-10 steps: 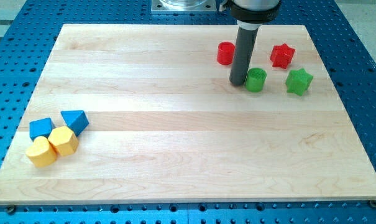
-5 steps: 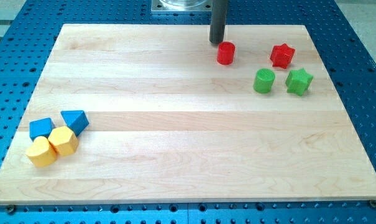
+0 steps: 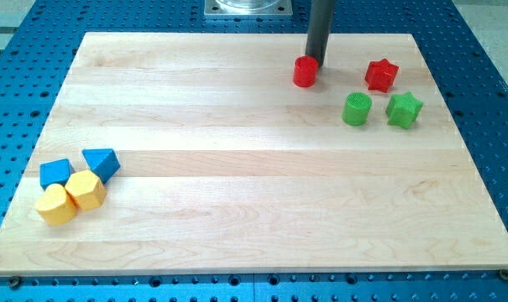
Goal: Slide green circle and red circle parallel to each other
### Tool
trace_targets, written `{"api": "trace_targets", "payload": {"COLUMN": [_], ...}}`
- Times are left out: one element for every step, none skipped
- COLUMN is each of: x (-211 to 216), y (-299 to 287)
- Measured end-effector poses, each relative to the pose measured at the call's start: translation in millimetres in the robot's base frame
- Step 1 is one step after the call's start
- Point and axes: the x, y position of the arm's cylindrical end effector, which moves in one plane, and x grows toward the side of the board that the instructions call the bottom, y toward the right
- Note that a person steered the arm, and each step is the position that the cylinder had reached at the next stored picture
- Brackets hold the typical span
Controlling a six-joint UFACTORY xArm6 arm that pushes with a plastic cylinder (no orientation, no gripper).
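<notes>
The red circle [image 3: 305, 72] sits near the board's top edge, right of centre. The green circle [image 3: 357, 109] lies below and to the right of it, apart from it. My tip [image 3: 315, 60] is just above the red circle, at its upper right edge, touching or almost touching it. The dark rod rises straight up out of the view's top.
A red star [image 3: 381, 75] lies right of the red circle, and a green star [image 3: 404, 110] sits close beside the green circle's right. At the lower left are two blue blocks [image 3: 56, 173] [image 3: 102, 163] and two yellow blocks [image 3: 55, 205] [image 3: 87, 190]. The wooden board [image 3: 237, 218] lies on a blue perforated table.
My tip has left the green circle's left side, gone to the upper left of the red circle, and now stands at its upper right. The green circle was nudged slightly right.
</notes>
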Motion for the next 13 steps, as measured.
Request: {"api": "trace_targets", "payload": {"x": [7,37,46,50,50,57,62,36,31,45,53,58,74], "y": [-49,-86,-51,-52,-51,-48,-54,-55,-20,-25,-31,-33,-33]}}
